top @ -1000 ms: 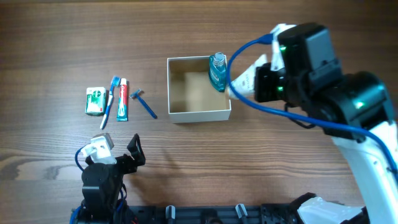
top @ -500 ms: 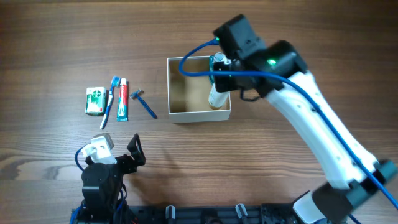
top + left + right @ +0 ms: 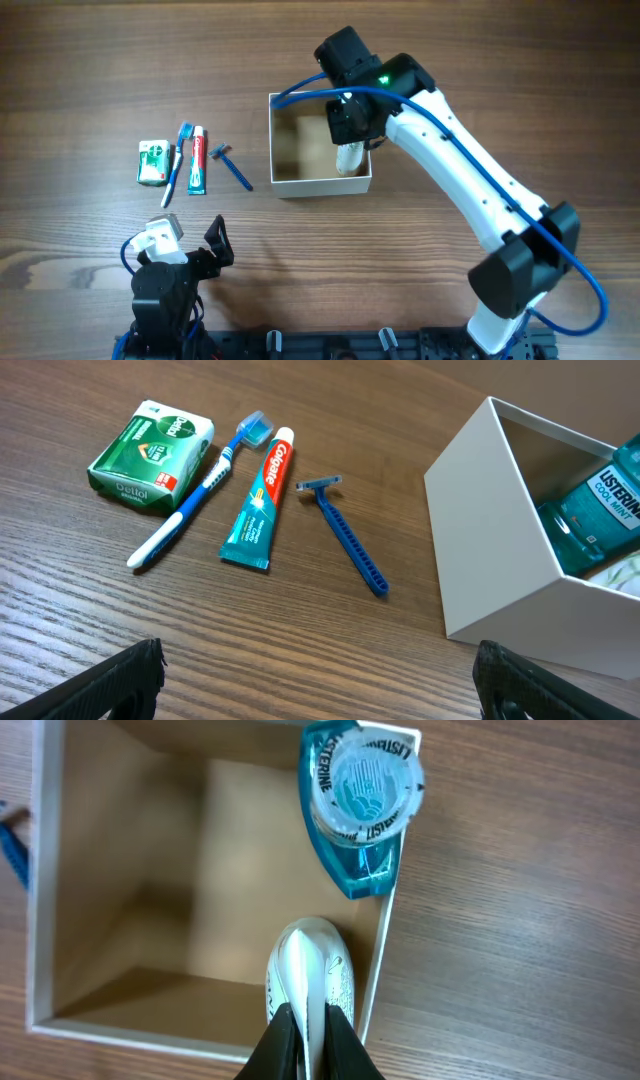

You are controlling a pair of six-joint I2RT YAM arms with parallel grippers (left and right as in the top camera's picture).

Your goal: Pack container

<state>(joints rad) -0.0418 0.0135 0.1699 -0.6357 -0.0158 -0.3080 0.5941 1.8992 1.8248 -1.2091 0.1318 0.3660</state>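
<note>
Overhead looks straight down on the whole desk [image 3: 90, 60]. Left wrist sits low at 7 o'clock, facing 1 o'clock. Right wrist looks down from close above. All share the container [image 3: 320, 185].

We log the right arm [image 3: 450, 150]: white links, black joints, a black wrist housing with a lit green LED [image 3: 383, 79], and a blue cable [image 3: 300, 92] running along it. The left arm [image 3: 165, 290] is black with a white block [image 3: 160, 236] on top. The left fingers [image 3: 110, 685] and right fingers [image 3: 275, 1042] are black.
</note>
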